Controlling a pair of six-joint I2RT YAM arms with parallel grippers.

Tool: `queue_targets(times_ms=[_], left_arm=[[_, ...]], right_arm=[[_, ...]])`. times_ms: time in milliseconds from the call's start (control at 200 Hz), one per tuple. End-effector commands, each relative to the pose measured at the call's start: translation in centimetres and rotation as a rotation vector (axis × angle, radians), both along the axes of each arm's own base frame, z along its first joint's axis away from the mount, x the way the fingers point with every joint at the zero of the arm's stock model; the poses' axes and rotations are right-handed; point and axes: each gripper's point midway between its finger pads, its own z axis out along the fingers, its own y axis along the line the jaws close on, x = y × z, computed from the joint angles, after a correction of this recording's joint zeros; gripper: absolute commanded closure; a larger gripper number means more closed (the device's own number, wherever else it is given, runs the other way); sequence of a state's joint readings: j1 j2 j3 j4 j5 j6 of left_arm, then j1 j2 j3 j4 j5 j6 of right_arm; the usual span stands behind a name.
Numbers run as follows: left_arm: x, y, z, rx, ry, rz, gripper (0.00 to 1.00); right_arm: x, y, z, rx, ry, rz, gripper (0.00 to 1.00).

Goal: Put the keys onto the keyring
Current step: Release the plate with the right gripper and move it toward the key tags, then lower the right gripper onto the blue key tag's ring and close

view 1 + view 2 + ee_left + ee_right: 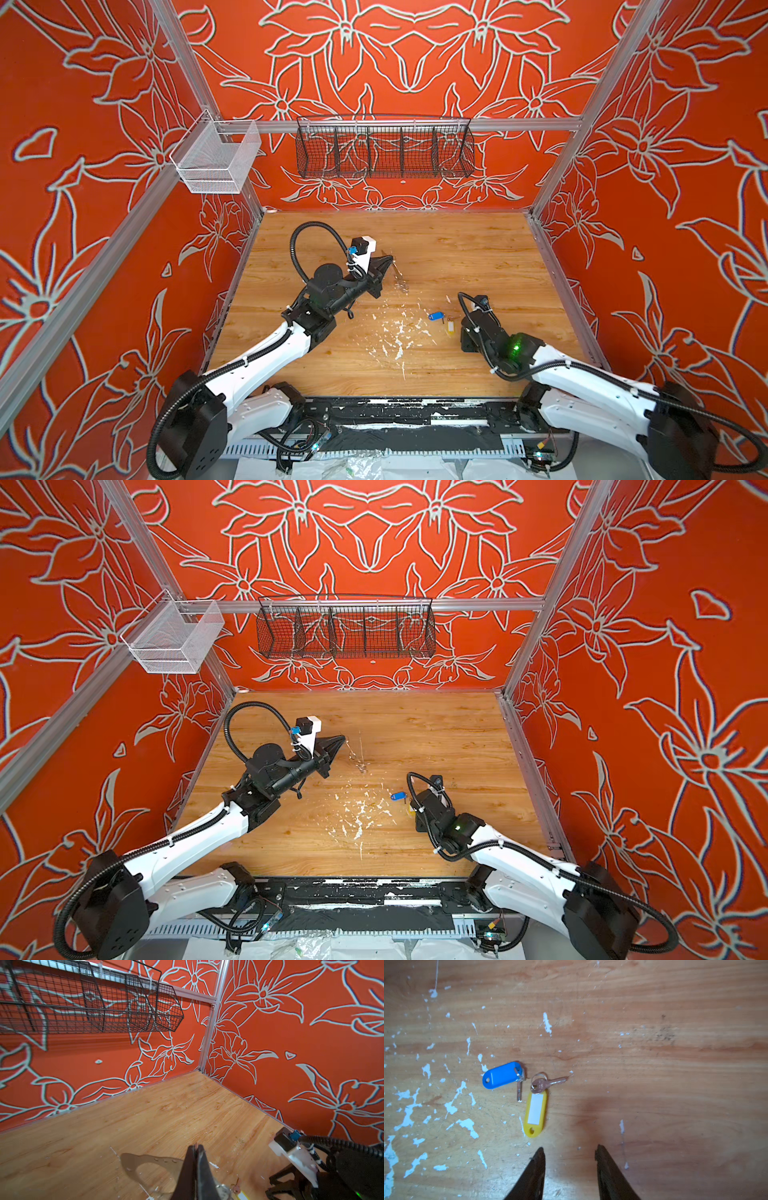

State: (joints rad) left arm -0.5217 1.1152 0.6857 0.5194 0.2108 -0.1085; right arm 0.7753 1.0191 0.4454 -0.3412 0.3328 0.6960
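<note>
Black wire basket point(384, 149) compartments hold nothing visible (white bin point(216, 160) likewise).

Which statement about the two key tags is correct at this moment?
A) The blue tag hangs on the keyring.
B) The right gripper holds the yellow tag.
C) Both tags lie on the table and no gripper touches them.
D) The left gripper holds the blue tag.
C: the blue tag and yellow tag lie on the table, ahead of the open right gripper.

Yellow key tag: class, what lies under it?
Under the yellow key tag only the wooden table shows, scuffed with white flecks. Whatever is directly beneath the tag is covered. Its key lies alongside, not underneath.
</note>
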Motion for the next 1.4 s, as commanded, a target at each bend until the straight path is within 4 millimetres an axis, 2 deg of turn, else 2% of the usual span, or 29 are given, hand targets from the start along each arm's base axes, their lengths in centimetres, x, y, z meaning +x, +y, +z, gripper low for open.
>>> queue_targets(times_ms=[0,145,265,345,475,515,565,671,821,1186,1396], left_arm=[[0.4,1.1,1.9,-0.037,-0.061,0.036,1.0],[0.6,1.4,1.6,-0.026,-0.068,0.053,1.0],[1.1,1.5,1.4,-0.037,-0.056,0.055,1.0],[1.2,1.5,1.3,-0.044,-0.051,0.051,1.0],[1.2,1.5,1.1,-0.042,-0.048,0.05,1.0],[1.2,1.4,1.1,-0.041,-0.049,0.048,1.0],[1.2,1.3,1.0,-0.04,-0.047,0.047,1.0],[1.3,1.1,1.0,-0.043,-0.041,0.033,1.0],[1.0,0.8,1.1,-0.042,-0.038,0.014,1.0],[1.2,0.6,0.8,-0.032,-0.036,0.004,1.0],[1.1,0.4,0.9,-0.031,-0.04,-0.009,1.0]], right_arm=[[1.3,3.0,1.3,0.046,-0.009,0.071,0.58],[2.9,3.9,2.2,0.017,-0.045,0.078,0.58],[4.3,5.5,2.8,0.06,-0.116,0.112,0.58],[5.3,5.8,3.8,0.052,-0.183,0.126,0.64],[4.9,6.3,4.6,0.078,-0.285,0.225,0.61],[4.5,6.6,4.4,0.081,-0.303,0.283,0.58],[4.2,6.2,4.1,0.046,-0.291,0.3,0.58],[4.3,4.8,3.5,-0.001,-0.254,0.25,0.65],[4.4,4.3,2.4,-0.012,-0.225,0.25,0.67],[5.9,5.3,-0.7,-0.004,-0.093,0.269,0.75],[6.7,5.7,-1.2,-0.017,-0.053,0.277,0.76]])
